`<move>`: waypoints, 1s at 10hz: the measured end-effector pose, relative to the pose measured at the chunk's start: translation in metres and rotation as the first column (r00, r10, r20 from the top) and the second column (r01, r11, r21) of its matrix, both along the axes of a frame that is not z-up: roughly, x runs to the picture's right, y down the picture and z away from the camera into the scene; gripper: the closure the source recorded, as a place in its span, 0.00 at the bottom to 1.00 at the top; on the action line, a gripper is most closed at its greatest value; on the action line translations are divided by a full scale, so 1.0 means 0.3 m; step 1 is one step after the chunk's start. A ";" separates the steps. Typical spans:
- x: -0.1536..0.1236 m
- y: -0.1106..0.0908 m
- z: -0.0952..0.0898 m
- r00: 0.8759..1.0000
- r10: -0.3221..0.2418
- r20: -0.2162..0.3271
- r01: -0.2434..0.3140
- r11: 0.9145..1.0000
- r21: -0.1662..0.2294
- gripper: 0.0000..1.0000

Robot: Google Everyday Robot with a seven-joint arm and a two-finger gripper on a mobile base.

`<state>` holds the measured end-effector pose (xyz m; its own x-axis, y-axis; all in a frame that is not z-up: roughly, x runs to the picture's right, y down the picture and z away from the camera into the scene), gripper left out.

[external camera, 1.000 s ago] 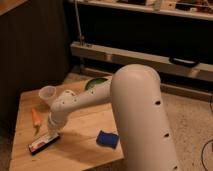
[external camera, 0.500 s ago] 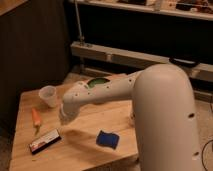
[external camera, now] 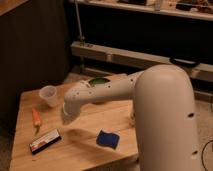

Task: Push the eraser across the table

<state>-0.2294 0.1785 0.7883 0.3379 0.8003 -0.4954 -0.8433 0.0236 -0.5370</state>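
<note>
Hovering over the left half of the table (external camera: 82, 152), my end effector (external camera: 67, 112) hangs at the tip of my white arm; whether it is spread or pressed together I cannot tell. The eraser (external camera: 45, 141) lies flat near the front left corner, apart from it: a long dark block, white top face with a reddish mark, just in front of the carrot (external camera: 36, 117).

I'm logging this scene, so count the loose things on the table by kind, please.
Eraser: 1
Carrot: 1
Clear cup: 1
Blue sponge: 1
Green thing behind the arm: 1
Total: 5
The gripper hangs over the table, right of the carrot.
</note>
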 end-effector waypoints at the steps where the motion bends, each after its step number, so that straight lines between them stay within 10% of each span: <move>1: -0.045 0.048 0.033 1.000 -0.011 0.014 0.011 1.000 -0.017 1.00; 10: -0.122 0.144 0.025 0.998 -0.047 0.051 0.050 0.997 -0.058 1.00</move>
